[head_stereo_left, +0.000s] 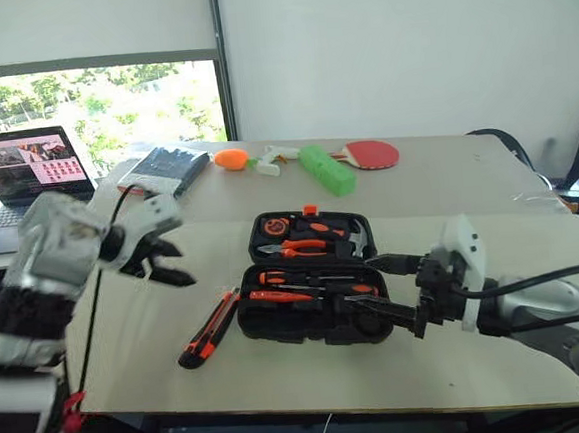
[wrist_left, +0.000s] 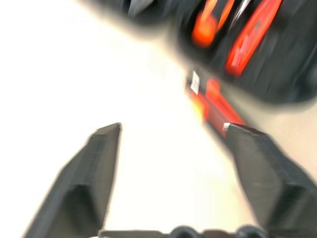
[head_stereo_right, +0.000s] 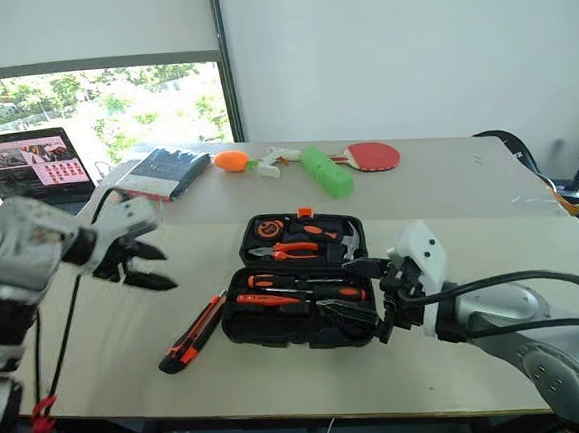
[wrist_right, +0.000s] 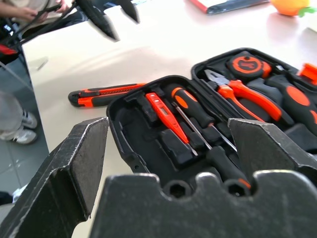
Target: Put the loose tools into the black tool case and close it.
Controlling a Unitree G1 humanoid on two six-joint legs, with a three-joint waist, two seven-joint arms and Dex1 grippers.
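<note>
Right hand (head_stereo_left: 396,290) spread empty at black tool case (head_stereo_left: 278,320), left hand (head_stereo_left: 167,258) spread, empty

One open case (head_stereo_left: 313,320) holds two screwdrivers (wrist_right: 198,111), one tester (wrist_right: 166,116), pliers (wrist_right: 245,94) and a tape (wrist_right: 246,64). One knife (head_stereo_left: 210,328) lies outside.

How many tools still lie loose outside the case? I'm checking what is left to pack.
1: the utility knife lies on the table, just left of the open tool case. Other tools sit in the case's slots; something behind the right gripper could be hidden.
</note>
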